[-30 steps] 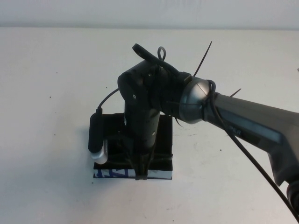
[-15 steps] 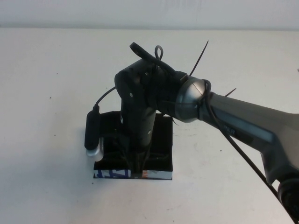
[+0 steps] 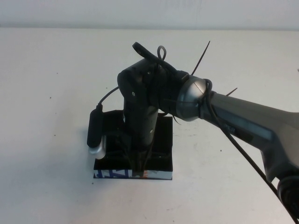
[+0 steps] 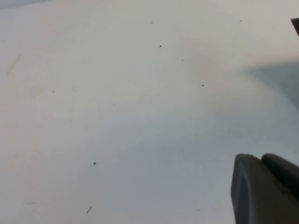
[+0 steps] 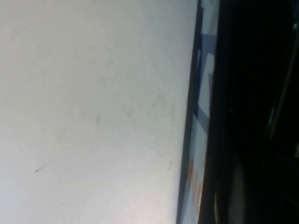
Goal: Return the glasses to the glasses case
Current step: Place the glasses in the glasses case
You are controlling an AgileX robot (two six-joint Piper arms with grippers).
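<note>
High view first: I take the glasses case (image 3: 161, 156) as my landmark. It sits open on the white table (image 3: 51, 70), its white printed strip (image 3: 112, 173) on the edge nearest the robot. Left of the case the table lies bare and wide right out to the frame edge; beyond the case, toward the far edge of the table, there is also open room. Just at the case's left edge hangs the right arm's wrist camera (image 3: 96, 135), a dark bar with a pale end, overlapping that edge. Directly over the case the right gripper (image 3: 139, 169) points down, its tip at the near rim by the strip. I cannot tell how far its pincer is parted, nor whether it has hold of anything; its own body hides the tips. The glasses I cannot make out; the case interior under the arm is all black. Right of the case the right arm (image 3: 243, 123) slants away across clear table.

My left gripper (image 4: 264, 189) shows only as a dark corner over bare table in the left wrist view; its opening I cannot tell.

Against half a second ago, the wrist camera sits slightly nearer the case, and the gripper has barely shifted.
</note>
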